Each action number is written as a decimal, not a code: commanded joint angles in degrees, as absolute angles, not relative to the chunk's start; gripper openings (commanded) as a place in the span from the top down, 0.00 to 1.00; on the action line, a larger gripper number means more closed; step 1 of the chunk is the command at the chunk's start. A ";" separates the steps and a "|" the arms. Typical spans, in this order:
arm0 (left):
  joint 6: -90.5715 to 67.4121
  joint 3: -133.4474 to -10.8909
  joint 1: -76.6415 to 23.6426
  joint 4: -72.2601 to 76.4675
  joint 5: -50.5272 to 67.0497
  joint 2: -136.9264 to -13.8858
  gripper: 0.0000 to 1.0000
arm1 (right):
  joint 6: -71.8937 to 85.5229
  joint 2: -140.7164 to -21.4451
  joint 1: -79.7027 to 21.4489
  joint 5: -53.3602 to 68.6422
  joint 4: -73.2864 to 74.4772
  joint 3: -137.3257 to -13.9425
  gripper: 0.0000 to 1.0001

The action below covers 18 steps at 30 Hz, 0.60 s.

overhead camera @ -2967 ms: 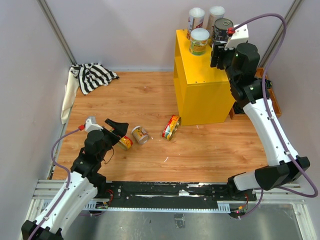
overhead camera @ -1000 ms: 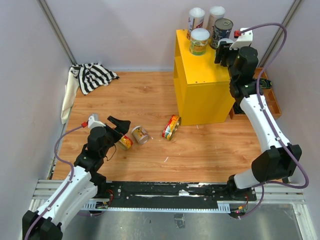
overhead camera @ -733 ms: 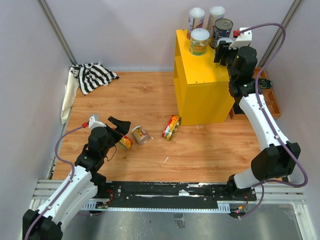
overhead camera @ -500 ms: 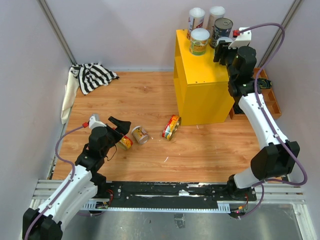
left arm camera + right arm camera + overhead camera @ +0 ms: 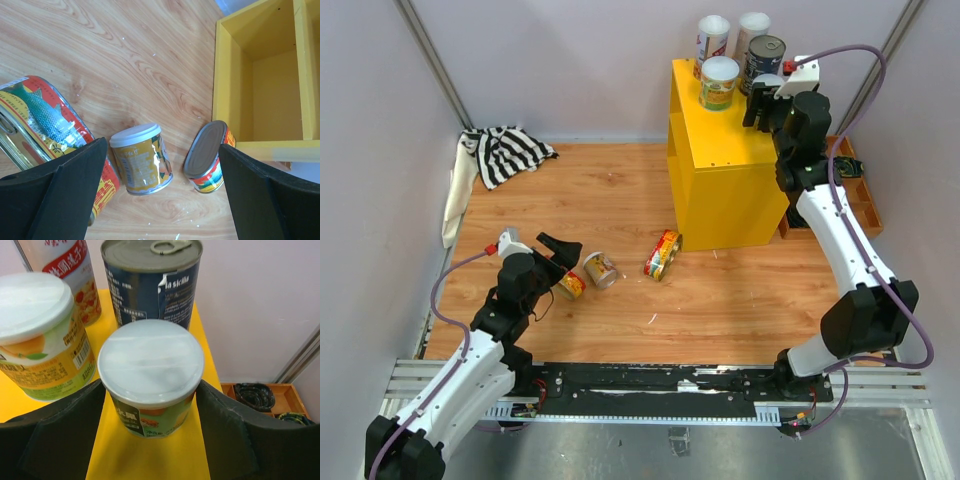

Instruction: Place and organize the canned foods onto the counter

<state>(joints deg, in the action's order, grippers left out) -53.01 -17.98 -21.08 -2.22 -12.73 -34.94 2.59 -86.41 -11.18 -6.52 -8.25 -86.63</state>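
The yellow counter stands at the back right. On its top stand a green-yellow can, two tall white-lidded cans and a dark can. My right gripper is open around a green white-lidded can that stands upright on the counter top, just in front of the dark can. On the floor lie a fish-labelled can, a white-lidded yellow can and a yellow-and-red can. My left gripper hangs wide open above them, empty.
A striped cloth lies at the back left corner. A wooden tray with black round parts sits right of the counter, also in the right wrist view. Walls close in on both sides.
My right gripper has come down and shifted slightly left along the counter top at the green can. The left arm has crept a little toward the floor cans.
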 commanded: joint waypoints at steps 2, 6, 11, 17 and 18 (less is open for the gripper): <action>-52.84 -18.69 -20.57 -1.46 -12.47 -33.80 0.02 | 3.14 -86.35 -10.26 -5.43 -4.56 -87.37 0.22; -52.87 -18.97 -20.58 -2.24 -12.52 -32.78 0.02 | 3.62 -85.60 -10.23 -5.36 -3.90 -87.41 0.16; -52.83 -19.29 -20.61 -3.21 -12.57 -31.54 0.02 | 4.13 -83.85 -10.34 -5.19 -3.47 -87.21 0.15; -52.74 -19.72 -20.58 -4.01 -12.44 -30.32 0.02 | 3.84 -81.36 -11.19 -5.65 -2.36 -87.35 0.15; -52.75 -19.76 -20.57 -4.15 -12.48 -30.06 0.02 | 3.63 -80.88 -11.43 -5.83 -2.26 -87.29 0.15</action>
<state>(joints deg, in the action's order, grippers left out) -53.01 -18.00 -21.08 -3.49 -12.73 -31.24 3.22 -84.36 -11.20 -5.56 -2.28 -86.63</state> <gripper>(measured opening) 0.978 0.853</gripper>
